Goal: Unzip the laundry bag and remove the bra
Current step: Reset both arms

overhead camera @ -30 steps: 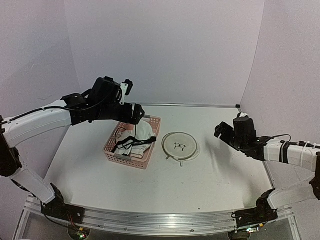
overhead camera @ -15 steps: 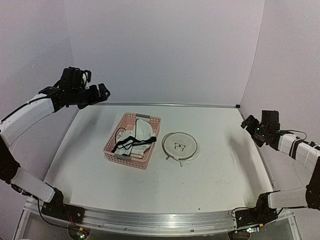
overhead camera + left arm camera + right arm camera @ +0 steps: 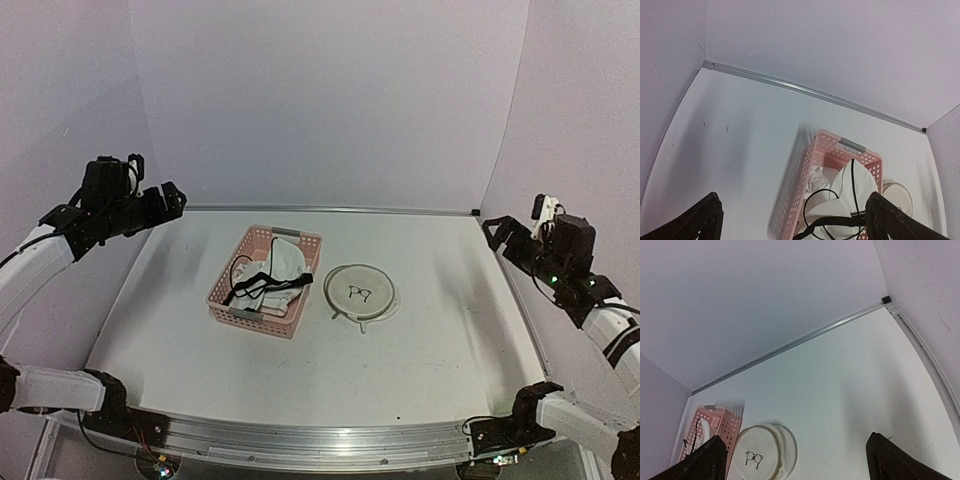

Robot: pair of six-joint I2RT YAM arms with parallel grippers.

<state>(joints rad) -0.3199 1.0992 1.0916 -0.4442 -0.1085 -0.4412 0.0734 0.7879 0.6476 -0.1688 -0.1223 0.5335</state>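
White tabletop, lilac walls all round, and dead centre sits the laundry bag point(image 3: 360, 292), squashed down to a flat mesh disc with its little black drawing facing up. By the look of it it's featherlight. The rim hoop should be stiff and the netting between limp, so pinch the rim, since a grab at the mesh would only bunch it. A small tab pokes out at the disc's 6 o'clock; whether that's the zip pull is too small to call.

At the bag's 9 o'clock, just beside it, the bra point(image 3: 278, 270) lies in the pink basket point(image 3: 222, 300), white cups heaped up, black straps looping over the top. It looks soft, floppy and near weightless, and those straps could snag in the basket's slots. The bunched cup fabric is the safer hold. With the garment out of the pouch, the job looks all but finished.

Out wide, the left gripper point(image 3: 793, 210) hangs high at 10 o'clock, jaws spread to the full, nothing in them. The right gripper point(image 3: 797, 452) hovers at 3 o'clock by the table edge, likewise gaping and empty, well apart from everything.
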